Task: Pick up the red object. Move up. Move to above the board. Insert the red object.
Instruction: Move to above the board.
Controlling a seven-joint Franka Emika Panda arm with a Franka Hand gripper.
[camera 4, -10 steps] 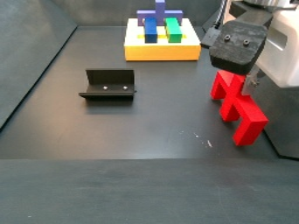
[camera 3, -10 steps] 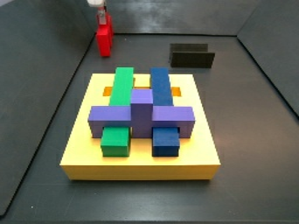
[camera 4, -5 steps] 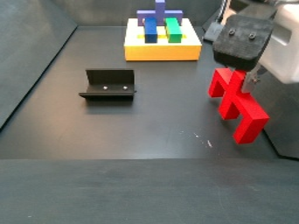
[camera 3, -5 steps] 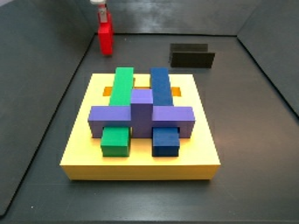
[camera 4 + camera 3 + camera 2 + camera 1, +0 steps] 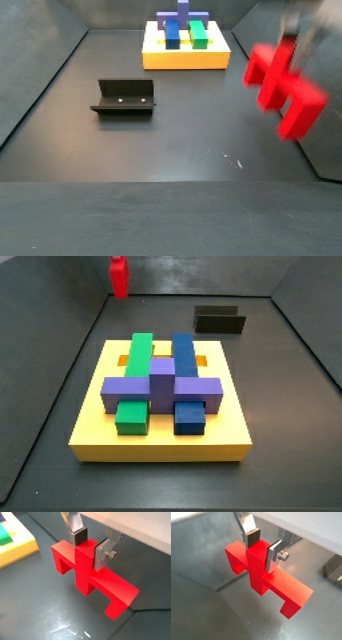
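The gripper (image 5: 91, 545) had its fingers (image 5: 79, 535) clamped on the tab of the red object (image 5: 91, 576). It had risen off the floor since a second before, so the lift was underway. Farther away, the board (image 5: 186, 59) waited, well apart.

A dark grey, faintly scuffed matte floor (image 5: 160, 140) fills both side views, enclosed by dull grey metal walls (image 5: 201, 276) catching soft overhead light, with the dark L-shaped fixture (image 5: 124, 96) standing right of centre in one and left of centre in the other.
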